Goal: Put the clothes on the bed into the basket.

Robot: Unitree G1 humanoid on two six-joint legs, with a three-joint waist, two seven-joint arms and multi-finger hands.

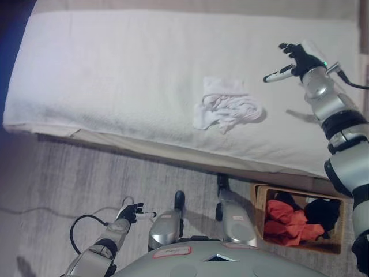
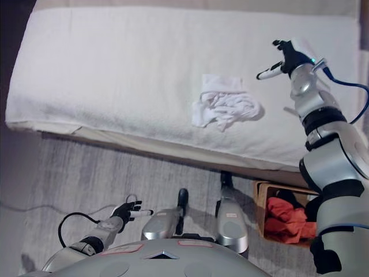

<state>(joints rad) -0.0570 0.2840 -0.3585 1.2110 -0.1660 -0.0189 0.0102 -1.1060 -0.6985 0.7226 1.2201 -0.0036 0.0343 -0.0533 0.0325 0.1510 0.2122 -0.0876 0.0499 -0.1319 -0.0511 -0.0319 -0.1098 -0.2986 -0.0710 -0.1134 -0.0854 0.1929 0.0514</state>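
Note:
A crumpled white garment [image 1: 226, 108] lies on the white bed [image 1: 115, 69], right of the middle. My right hand [image 1: 294, 60] is raised above the bed, to the right of the garment and apart from it, fingers spread open and empty. My left hand [image 1: 132, 213] hangs low over the floor in front of the bed, fingers relaxed and empty. A wicker basket [image 1: 260, 199] stands on the floor at the bed's foot on the right. It holds an orange garment [image 1: 288, 225] and a black one [image 1: 323, 212].
The bed's front edge [image 1: 173, 147] runs across the view between me and the garment. Grey wood floor [image 1: 57, 179] lies in front of the bed. The basket also shows in the right eye view [image 2: 259, 196], partly hidden by my right arm.

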